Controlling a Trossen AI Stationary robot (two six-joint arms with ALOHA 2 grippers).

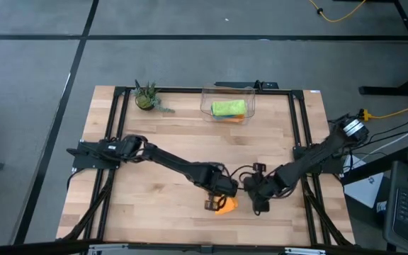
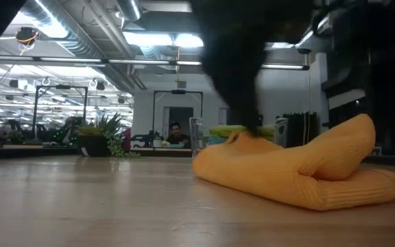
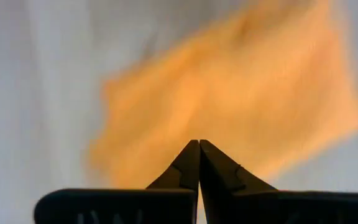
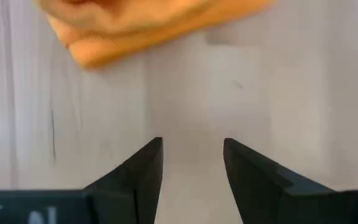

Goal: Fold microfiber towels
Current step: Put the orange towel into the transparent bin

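Orange towel (image 2: pixel 300 171) — soft, ribbed, folded into a lumpy wedge — lies on pale wood table (image 1: pixel 154 177) at 6 o'clock. Left gripper (image 3: pixel 199 144) hovers over it, fingers together; right gripper (image 4: pixel 191 163), fingers apart, empty, sits just beside at 3 o'clock.

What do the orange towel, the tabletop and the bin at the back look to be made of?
Orange towel: soft matte cloth, likely microfiber; fine ribbed nap, rounded folds.
Tabletop: pale wood planks, smooth with a slight sheen; seams and grain show.
Bin: clear, probably plastic; the green towel shows through its walls.
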